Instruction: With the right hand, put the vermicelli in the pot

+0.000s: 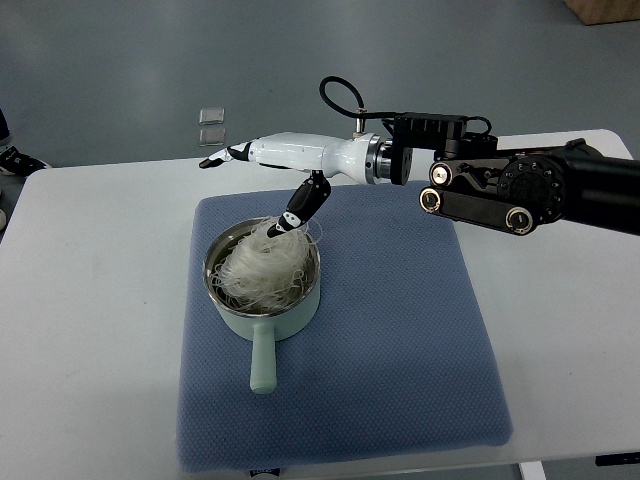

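Tabletop: vermicelli (262, 268) beneath right hand (278, 165)

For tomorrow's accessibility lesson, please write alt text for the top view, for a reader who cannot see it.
A robot's right hand hovers over a pale green pot, fingers extended and thumb pointing down towards the white vermicelli heaped inside. The pot sits on a blue mat on a white table, its handle pointing towards the camera. The left arm is out of view except for its fingertips at the left edge.

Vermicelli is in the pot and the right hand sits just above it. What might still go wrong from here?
Strands may cling to the right hand's thumb, which touches the vermicelli, and lift out with it. The noodles mound above the pot's rim, so loose ones could spill onto the blue mat.
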